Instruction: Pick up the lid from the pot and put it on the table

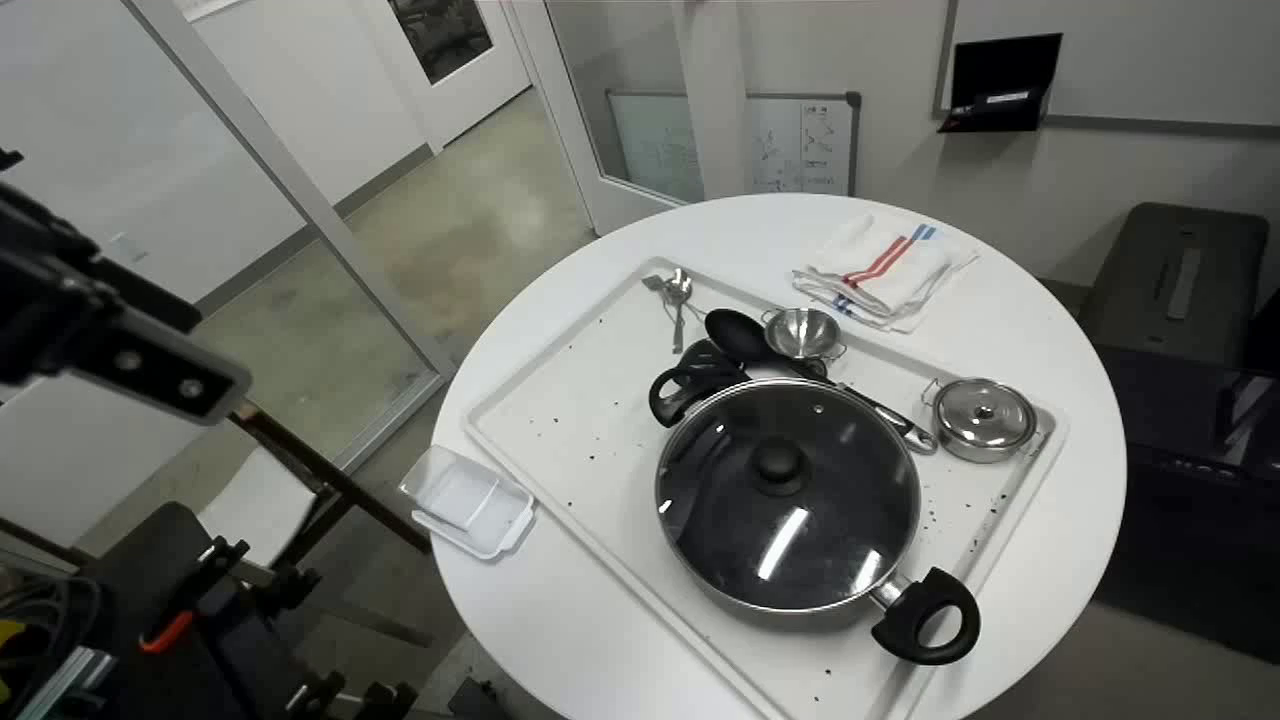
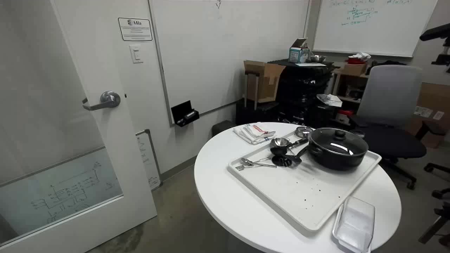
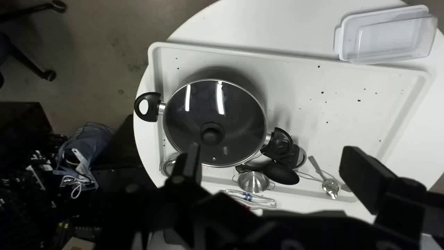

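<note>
The round glass lid (image 1: 720, 520) with its dark centre knob sits on the black pot (image 2: 334, 163). The lid shows in an exterior view (image 2: 337, 143) and in the wrist view (image 3: 215, 116). The pot's loop handles stick out on opposite sides (image 3: 147, 107). The pot stands on a white tray on the round white table (image 1: 500, 590). My gripper (image 3: 271, 151) is open and empty, high above the table in the wrist view. One finger overlaps the lid's near edge in that view. In an exterior view the gripper (image 1: 215, 355) is at the left, well apart from the pot.
The white tray (image 1: 560, 430) also holds black utensils (image 1: 738, 335), a small metal colander (image 1: 803, 333), metal spoons (image 1: 678, 290) and a small lidded metal pot (image 1: 985, 418). A folded towel (image 1: 890, 268) and a clear plastic container (image 1: 475, 510) lie at the table's edge.
</note>
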